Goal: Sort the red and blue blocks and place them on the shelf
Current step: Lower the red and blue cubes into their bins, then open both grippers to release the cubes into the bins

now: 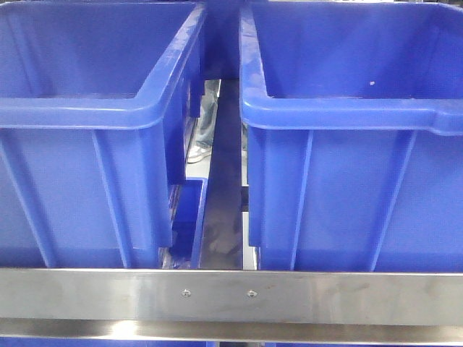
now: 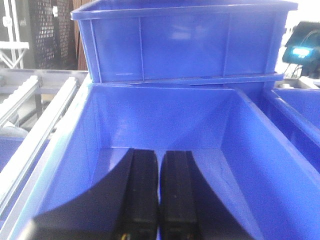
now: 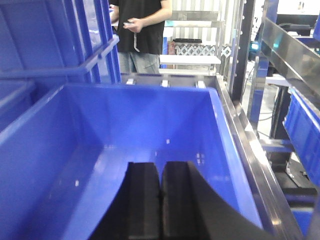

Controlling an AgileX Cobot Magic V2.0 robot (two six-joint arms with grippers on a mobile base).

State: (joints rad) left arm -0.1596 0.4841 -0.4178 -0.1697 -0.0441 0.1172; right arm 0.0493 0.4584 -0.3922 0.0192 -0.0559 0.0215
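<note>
The shelf's steel front rail [image 1: 231,296] runs level, left to right, beneath 2 blue bins [image 1: 87,144] — no blocks show. Left gripper [image 2: 159,165] and right gripper [image 3: 161,175] hang closed, empty, inside bins.

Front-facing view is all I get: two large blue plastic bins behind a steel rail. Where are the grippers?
Observer: The left gripper points into a large blue plastic bin, its black fingers pressed almost together, nothing between them.
Operator: And the right?
Observer: The right gripper is in another blue plastic bin, fingers closed, nothing held.
Operator: Any small red or blue cubes in those bins?
Observer: None visible on the bin floor in either wrist view, though the fingers hide part of it.
Operator: Anyone nearby?
Observer: A person in a black shirt stands beyond the right bin.
</note>
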